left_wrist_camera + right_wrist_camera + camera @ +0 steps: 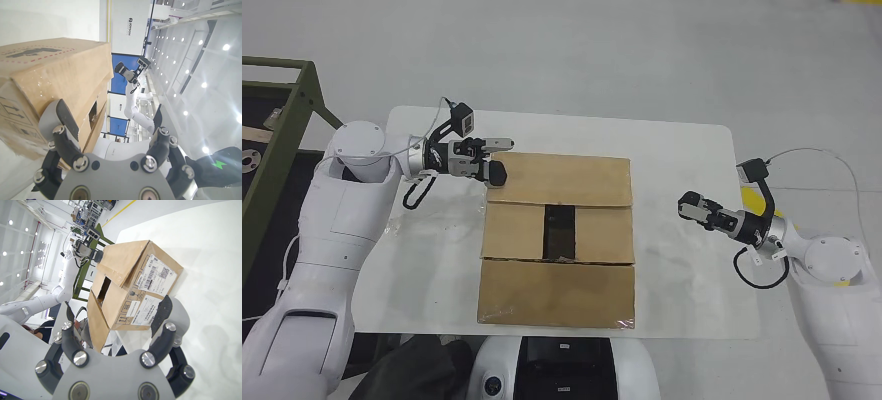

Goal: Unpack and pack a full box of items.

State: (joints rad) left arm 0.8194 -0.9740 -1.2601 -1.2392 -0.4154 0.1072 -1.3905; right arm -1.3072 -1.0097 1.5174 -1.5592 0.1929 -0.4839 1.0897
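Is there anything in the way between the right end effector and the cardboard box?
Nothing visible does. Only white table surface lies between the right end effector and the cardboard box, and the end effector is open and clear of the box.

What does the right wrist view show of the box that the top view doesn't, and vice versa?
Right wrist view: the box's end wall with its shipping labels. Top view: the white table on all sides of the box, and the right gripper open, clear of the box. Both: the near outer flap open, the far one folded in, the dark gap between the inner flaps, the left gripper at a flap corner.
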